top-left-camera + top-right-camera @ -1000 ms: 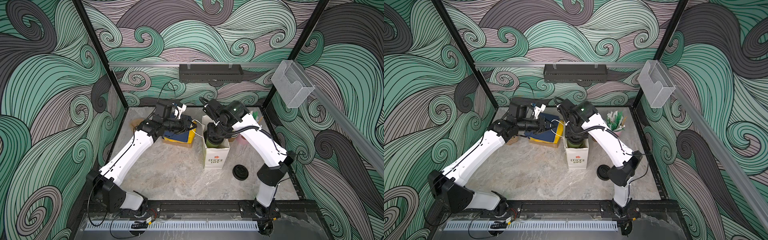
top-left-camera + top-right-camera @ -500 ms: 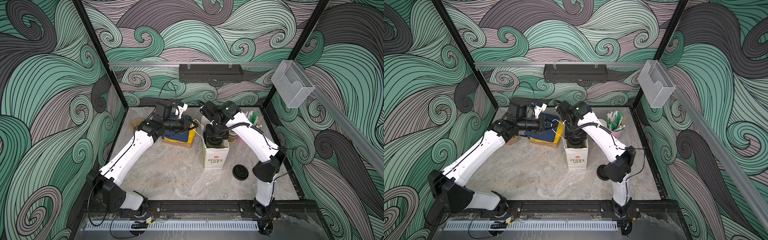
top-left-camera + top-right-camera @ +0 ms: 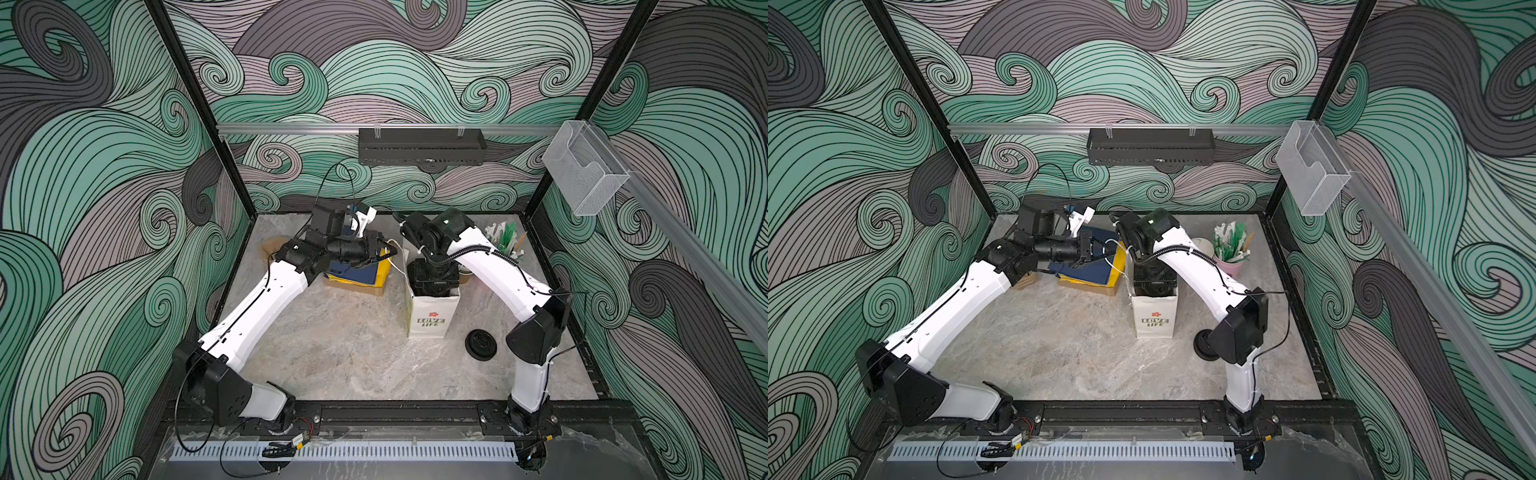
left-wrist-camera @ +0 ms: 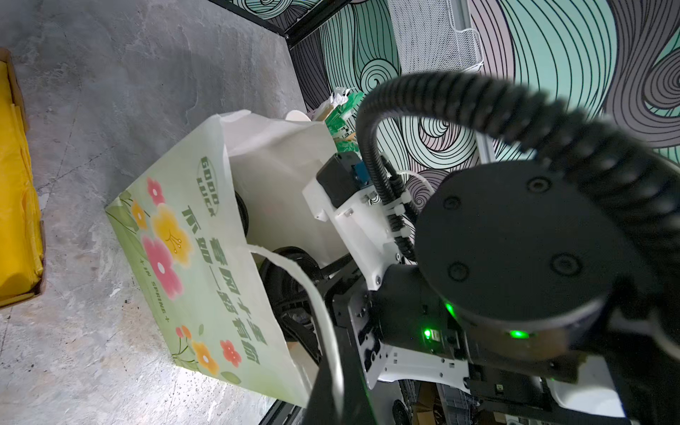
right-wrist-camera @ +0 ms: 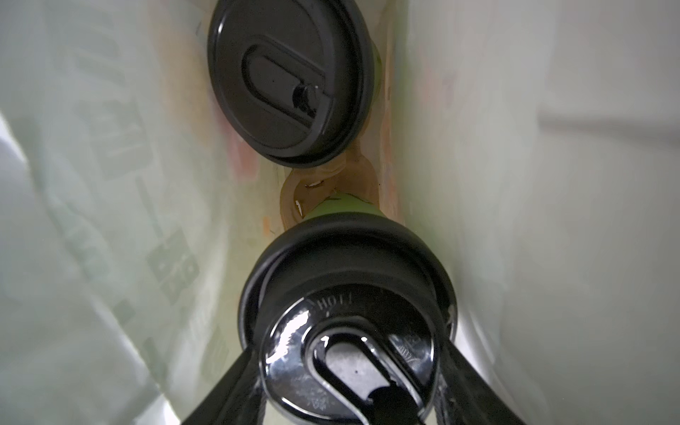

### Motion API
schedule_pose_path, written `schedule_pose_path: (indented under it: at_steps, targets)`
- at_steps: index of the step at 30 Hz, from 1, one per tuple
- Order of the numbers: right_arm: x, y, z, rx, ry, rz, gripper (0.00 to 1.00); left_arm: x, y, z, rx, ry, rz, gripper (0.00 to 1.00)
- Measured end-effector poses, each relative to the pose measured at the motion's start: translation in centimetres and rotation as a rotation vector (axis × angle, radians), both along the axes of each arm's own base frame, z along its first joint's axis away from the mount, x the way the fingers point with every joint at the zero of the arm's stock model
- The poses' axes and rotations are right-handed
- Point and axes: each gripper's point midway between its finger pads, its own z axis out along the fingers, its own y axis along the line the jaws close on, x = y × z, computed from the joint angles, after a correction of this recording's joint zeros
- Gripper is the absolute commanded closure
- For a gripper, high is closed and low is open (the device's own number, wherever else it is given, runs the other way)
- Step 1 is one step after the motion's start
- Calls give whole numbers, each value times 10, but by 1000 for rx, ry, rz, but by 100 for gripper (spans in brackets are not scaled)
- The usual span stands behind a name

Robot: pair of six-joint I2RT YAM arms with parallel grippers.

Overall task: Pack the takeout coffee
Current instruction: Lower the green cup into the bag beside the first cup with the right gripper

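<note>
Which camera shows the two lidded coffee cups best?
Right wrist: inside the bag, the far cup shows clearly, the near cup in the right gripper. In both top views the right arm covers the bag's mouth; left wrist catches only dark slivers.

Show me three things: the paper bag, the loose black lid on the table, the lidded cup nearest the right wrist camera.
paper bag (image 3: pixel 432 309): in a top view, on its printed front.
loose black lid (image 3: pixel 481 344): in a top view, on its middle.
nearest lidded cup (image 5: pixel 346 294): right wrist view, on its lid.
</note>
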Motion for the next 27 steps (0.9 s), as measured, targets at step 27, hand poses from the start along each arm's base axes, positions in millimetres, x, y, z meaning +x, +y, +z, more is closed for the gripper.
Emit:
schedule_pose_path:
  at_steps: [27]
  targets:
    - [2, 9, -12, 22, 23, 24, 38, 0, 0, 0, 0, 0, -1, 100]
